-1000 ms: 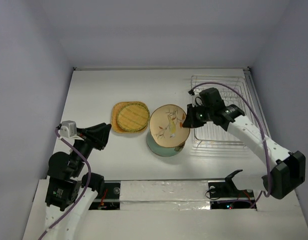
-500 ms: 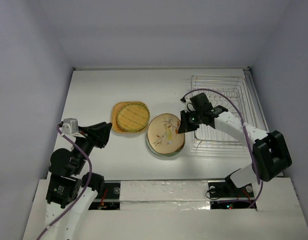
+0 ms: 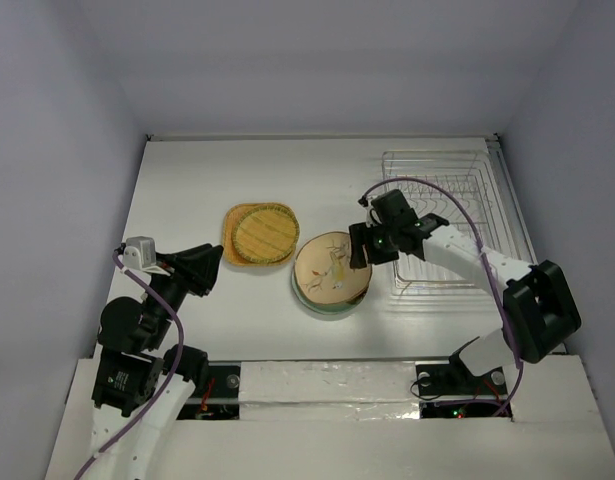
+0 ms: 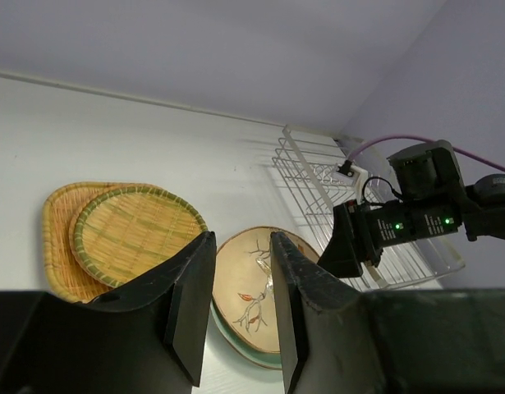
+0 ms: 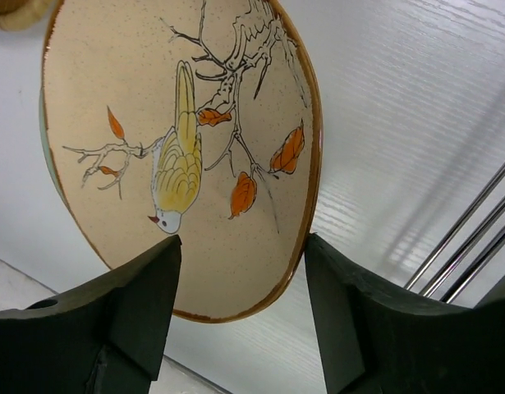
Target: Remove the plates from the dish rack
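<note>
Left fingers (image 4: 190,312): apart, nothing between them; held above the bench (image 3: 187,180), well short of every plate.
Orange plate (image 3: 230,236): flat on the bench, ahead of the left fingers and off to their left in the wrist view; bottom of a pair.
Yellow plate (image 3: 265,234): lies on the orange plate, shifted toward the right fingers, so the orange rim shows on the side away from them.
Green plate (image 3: 322,309): on the bench just beside that pair, on the right-finger side; only a sliver of rim shows.
Tan plate (image 3: 327,268): lies on the green plate, bird-and-branch print up; seen straight ahead through the left fingers' gap; its rim reaches into the right fingers' gap.
Right fingers (image 5: 359,328): apart, one on each side of the tan plate's near rim, not closed on it; cannot tell whether either one touches it.
Rack (image 3: 435,154): on the bench, its wires just behind the right fingers and extending away from the plates.
</note>
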`<state>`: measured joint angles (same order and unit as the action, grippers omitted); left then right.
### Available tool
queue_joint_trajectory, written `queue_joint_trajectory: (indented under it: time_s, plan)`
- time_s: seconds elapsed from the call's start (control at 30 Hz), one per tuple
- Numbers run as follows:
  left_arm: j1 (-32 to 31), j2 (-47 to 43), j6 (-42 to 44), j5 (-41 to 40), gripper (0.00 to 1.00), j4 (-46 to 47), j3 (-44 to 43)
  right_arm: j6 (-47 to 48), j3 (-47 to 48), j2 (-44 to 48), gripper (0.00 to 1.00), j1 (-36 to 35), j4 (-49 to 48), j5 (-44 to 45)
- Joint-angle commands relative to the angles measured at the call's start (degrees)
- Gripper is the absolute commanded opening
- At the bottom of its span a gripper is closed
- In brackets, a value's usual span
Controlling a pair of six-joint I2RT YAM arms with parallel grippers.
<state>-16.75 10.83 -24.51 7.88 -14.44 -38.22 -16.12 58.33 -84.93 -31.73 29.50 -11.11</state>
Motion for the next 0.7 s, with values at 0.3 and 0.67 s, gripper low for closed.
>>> queue_joint_trajectory:
  time_s: [0.3, 0.67]
  plan:
    - [0.41, -0.11, -0.27, 0.12, 0.30, 2.22, 0.07, -1.37, 3.99, -2.88, 0.77, -6.59, 3.20, 10.75]
    - [0.41, -0.11, 0.08, 1.78, 0.71, 2.66, 0.07, -3.57, 7.33, 15.82, 0.00, -9.50, -1.36, 15.68]
